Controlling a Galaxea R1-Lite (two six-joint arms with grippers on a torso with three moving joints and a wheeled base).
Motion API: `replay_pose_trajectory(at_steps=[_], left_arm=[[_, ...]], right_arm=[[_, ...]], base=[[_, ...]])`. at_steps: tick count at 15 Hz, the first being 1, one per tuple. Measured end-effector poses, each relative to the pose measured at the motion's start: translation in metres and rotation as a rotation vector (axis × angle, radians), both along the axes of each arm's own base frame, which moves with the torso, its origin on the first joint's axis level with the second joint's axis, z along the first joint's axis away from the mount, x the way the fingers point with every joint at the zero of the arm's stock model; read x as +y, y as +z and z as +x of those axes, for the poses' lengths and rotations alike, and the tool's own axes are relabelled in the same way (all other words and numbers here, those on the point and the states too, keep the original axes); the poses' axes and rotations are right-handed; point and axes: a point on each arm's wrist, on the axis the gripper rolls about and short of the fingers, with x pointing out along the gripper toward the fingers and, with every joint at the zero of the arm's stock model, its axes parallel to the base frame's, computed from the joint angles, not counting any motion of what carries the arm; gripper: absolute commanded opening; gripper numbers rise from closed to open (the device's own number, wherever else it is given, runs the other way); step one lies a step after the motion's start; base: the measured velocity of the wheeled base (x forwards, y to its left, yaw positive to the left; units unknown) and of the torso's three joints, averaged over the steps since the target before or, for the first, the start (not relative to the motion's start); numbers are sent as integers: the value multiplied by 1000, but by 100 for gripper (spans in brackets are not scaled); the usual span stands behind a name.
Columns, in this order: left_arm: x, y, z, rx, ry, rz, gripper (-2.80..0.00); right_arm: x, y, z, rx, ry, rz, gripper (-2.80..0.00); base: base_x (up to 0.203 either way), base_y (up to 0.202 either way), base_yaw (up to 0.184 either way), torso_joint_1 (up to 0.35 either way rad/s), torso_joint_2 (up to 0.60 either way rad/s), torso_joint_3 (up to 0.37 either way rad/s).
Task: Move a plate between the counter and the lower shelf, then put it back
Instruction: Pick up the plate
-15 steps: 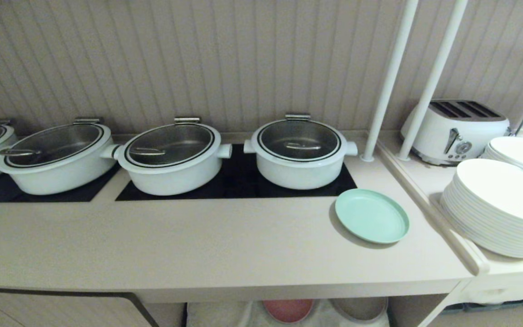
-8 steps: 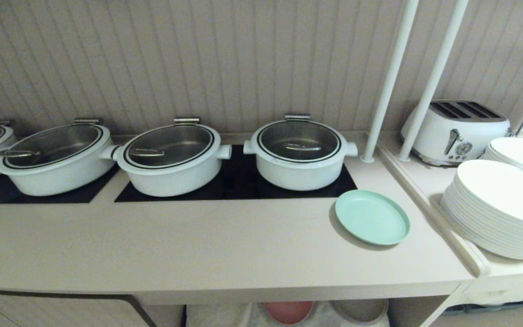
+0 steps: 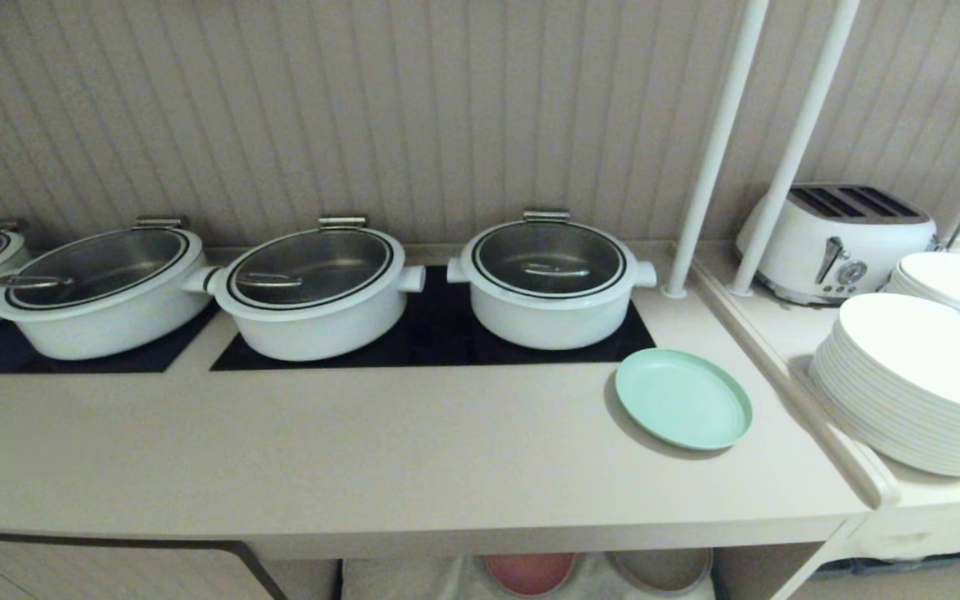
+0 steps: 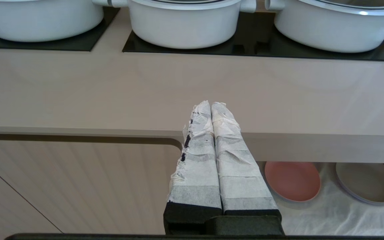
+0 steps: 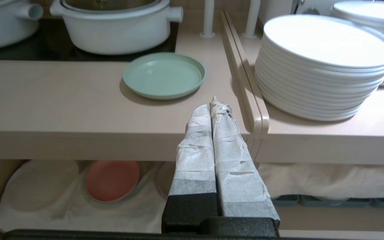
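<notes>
Nearby, white pot (image 3: 548, 279) behind plate (image 3: 683, 398); stacked white plates (image 3: 917, 382) beside.

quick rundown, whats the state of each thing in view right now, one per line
mint-green plate: flat on the counter, empty, untouched
pink plate: lying on the lower shelf cloth, empty
beige plate: on the same shelf beside the pink one
white pots: lids on, sitting on the black cooktop
white plates: stacked
left tool: shut, empty, in front of the counter edge
right tool: shut, empty, short of the mint-green plate
</notes>
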Motion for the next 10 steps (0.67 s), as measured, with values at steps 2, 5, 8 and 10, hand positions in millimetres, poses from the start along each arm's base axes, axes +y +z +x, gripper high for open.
replay_pose_trajectory(at_steps=[2, 5, 8, 10], left_arm=[[0, 0, 0, 0, 0, 0, -280], [0, 0, 0, 0, 0, 0, -280], [0, 0, 0, 0, 0, 0, -280], [0, 0, 0, 0, 0, 0, -280]], right_arm=[[0, 14, -7, -2, 1, 1, -280], [0, 39, -10, 14, 3, 1, -280], [0, 74, 0, 46, 13, 1, -280], [0, 103, 16, 77, 14, 6, -280]], base=[[0, 0, 0, 0, 0, 0], [0, 0, 0, 0, 0, 0], [0, 0, 0, 0, 0, 0], [0, 0, 0, 0, 0, 0]])
